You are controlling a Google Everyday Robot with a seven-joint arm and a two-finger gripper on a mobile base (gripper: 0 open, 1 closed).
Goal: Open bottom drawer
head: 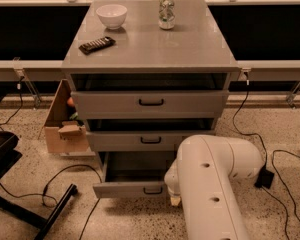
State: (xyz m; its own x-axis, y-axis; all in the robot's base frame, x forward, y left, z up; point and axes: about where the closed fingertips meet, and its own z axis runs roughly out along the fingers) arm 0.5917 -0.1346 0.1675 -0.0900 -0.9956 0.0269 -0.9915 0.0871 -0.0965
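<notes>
Bottom drawer: standing well out at the foot of the cabinet, interior showing, opening looking largely done; gripper sitting at its right front corner behind the arm, grip state impossible to tell; possibly a grip and further pull remaining

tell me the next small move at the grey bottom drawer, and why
Probably close the gripper on the front, then pull the drawer further out. The shallow grey bottom drawer with the black bar handle already stands well out past the middle grey drawer above; the gripper sits at its right end, mostly hidden under the white arm.
</notes>
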